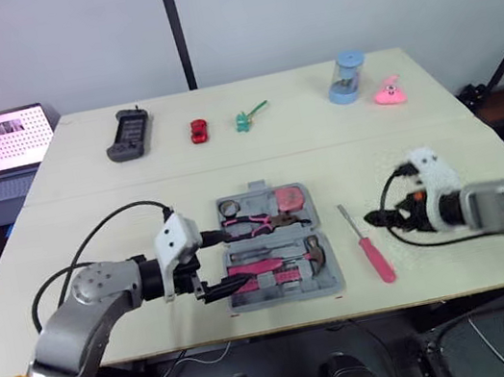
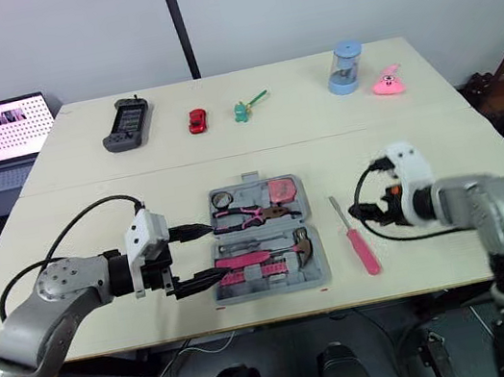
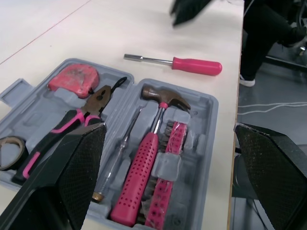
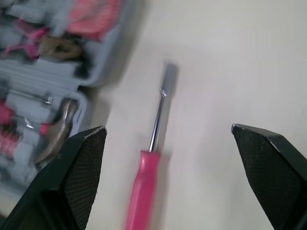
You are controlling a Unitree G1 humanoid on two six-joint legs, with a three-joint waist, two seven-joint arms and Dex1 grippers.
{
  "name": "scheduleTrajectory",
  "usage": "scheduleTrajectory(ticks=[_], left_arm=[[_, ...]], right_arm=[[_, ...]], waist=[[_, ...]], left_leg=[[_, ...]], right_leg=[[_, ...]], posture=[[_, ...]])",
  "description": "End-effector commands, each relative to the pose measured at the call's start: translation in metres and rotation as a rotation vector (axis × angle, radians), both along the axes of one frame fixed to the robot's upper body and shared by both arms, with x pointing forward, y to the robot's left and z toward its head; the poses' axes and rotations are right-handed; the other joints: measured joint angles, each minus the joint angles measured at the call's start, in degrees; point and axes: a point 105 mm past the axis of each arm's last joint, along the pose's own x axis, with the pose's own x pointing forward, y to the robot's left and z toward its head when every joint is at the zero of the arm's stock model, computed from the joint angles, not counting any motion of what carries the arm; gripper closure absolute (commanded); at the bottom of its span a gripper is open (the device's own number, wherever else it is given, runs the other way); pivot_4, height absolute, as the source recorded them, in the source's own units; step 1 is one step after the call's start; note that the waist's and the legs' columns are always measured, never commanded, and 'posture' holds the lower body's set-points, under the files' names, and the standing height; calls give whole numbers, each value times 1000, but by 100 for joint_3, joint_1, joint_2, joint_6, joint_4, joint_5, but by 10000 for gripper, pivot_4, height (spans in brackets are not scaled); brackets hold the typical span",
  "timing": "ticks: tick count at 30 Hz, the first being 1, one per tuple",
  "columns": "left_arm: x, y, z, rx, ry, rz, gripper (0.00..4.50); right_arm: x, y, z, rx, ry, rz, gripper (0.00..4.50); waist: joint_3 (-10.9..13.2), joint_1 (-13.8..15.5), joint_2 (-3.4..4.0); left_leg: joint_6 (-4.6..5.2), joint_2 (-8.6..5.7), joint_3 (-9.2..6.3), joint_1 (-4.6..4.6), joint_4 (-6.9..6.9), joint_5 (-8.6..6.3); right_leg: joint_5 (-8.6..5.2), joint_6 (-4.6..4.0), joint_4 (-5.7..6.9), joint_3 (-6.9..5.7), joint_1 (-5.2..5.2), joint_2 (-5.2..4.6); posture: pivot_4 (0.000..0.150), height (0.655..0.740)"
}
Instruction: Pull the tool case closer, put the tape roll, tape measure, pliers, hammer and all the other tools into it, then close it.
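1. I'm keeping the right gripper (image 4: 168, 128) spread wide and empty.
2. The screwdriver (image 4: 151, 153) is lying just ahead, lined up between its fingers. I'm aiming to close squarely across the pink handle.
3. The open tool case (image 3: 211, 108) is sitting just beyond the screwdriver.

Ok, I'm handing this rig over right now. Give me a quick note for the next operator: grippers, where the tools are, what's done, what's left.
Left gripper: jaws open, empty, at the left edge of the tool case.
Right gripper: jaws open, empty, just right of the pink screwdriver.
Done: the case lies open near the front edge of the table, with the tape roll, tape measure, pliers and hammer in it.
Left: the screwdriver lies on the table right of the case. Put it in, then close the case.
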Motion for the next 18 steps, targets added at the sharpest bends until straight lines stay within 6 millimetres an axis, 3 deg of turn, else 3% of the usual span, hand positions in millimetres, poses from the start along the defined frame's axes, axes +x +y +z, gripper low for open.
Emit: scheduleTrajectory(ticks=[1, 2, 5, 10, 13, 18], left_arm=[[-3, 9, 6, 11, -45, 24, 0], [-3, 10, 5, 14, -44, 29, 0], [-5, 14, 2, 15, -38, 53, 0], [-5, 16, 0, 27, -44, 84, 0], [-5, 19, 1, 23, -47, 116, 0], [-8, 24, 1, 31, -50, 150, 0]], right_arm=[[-5, 2, -5, -309, -35, 432, 547], [-4, 2, -5, -333, -35, 502, 547], [18, 4, -12, -730, -172, 912, 547], [27, 6, -35, -1009, -235, 1353, 547], [26, 12, -48, -1050, -259, 1558, 547], [21, 33, -58, -1019, -310, 1757, 547]], waist=[[3, 0, -5], [6, -8, -11], [9, -107, -12], [20, -141, -4], [23, -140, -7], [26, -139, -10]], left_leg=[[0, 1, 1, 0, -1, 0], [1, 2, 2, 0, -2, -1], [0, 11, 20, 10, 4, 0], [-7, 11, 26, 8, 1, 3], [-9, 8, 30, 4, -1, 3], [-31, 8, 28, 3, 0, 15]], right_leg=[[0, 1, -5, -2, 1, 0], [0, 1, -7, -3, 4, 0], [7, -4, -6, 8, 6, -2], [7, -5, -2, 9, -3, -2], [7, -5, -3, 14, -10, -4], [7, -6, 5, 19, -11, -3]], posture=[[1500, 6741], [1500, 6741], [1500, 6741], [1500, 6741], [1500, 6741], [1500, 6741]])
